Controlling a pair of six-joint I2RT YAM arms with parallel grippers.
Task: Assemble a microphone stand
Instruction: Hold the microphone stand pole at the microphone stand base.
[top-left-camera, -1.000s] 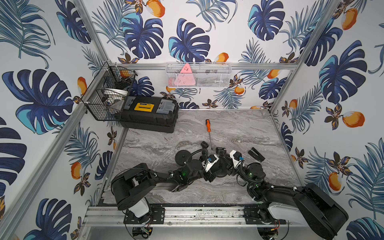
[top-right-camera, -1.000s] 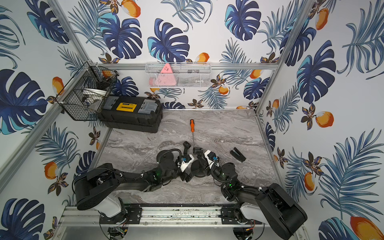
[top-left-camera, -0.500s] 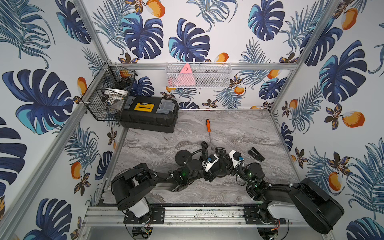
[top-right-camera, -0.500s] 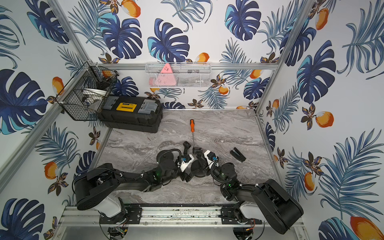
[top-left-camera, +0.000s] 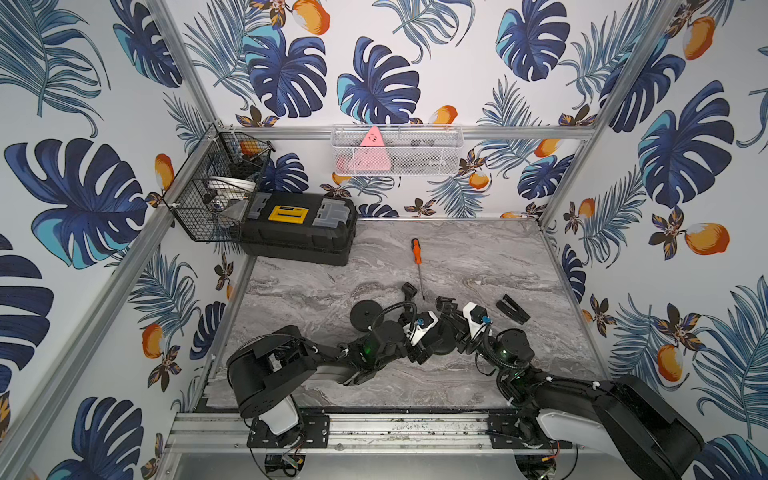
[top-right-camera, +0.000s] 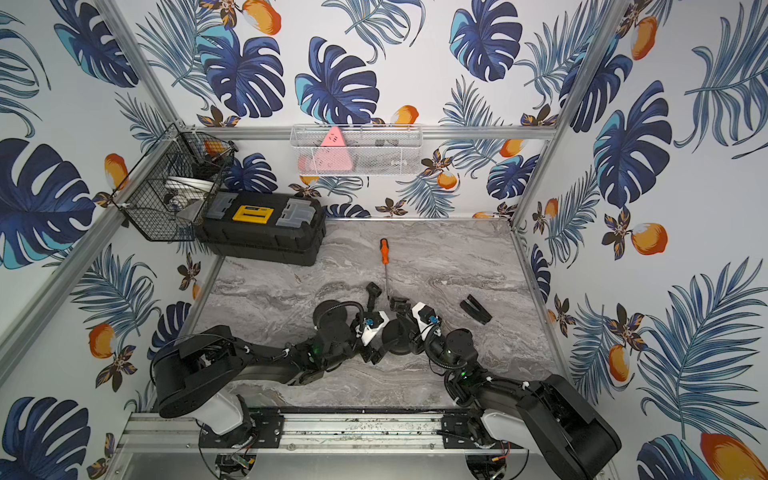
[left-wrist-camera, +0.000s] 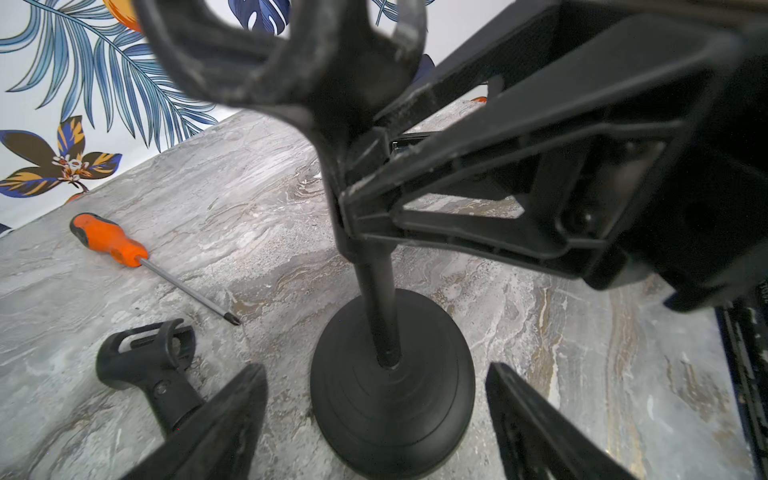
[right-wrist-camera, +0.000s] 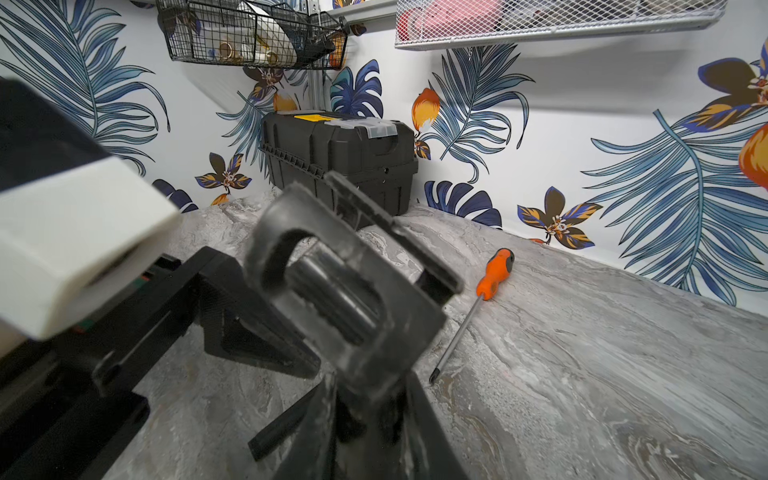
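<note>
Currently the stand's upright pole (left-wrist-camera: 380, 299), grasped by the right gripper (left-wrist-camera: 353, 166), stands centred between the released left gripper (left-wrist-camera: 374, 370)'s spread jaws.

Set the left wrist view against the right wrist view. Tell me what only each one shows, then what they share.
Only the left wrist view: the round base with the pole standing upright in it, and a microphone clip lying on the table beside the base.

Only the right wrist view: the black toolbox against the wall, the black wire basket and the white mesh basket hung above.

Both: the orange screwdriver lying flat, and the marble table.
</note>
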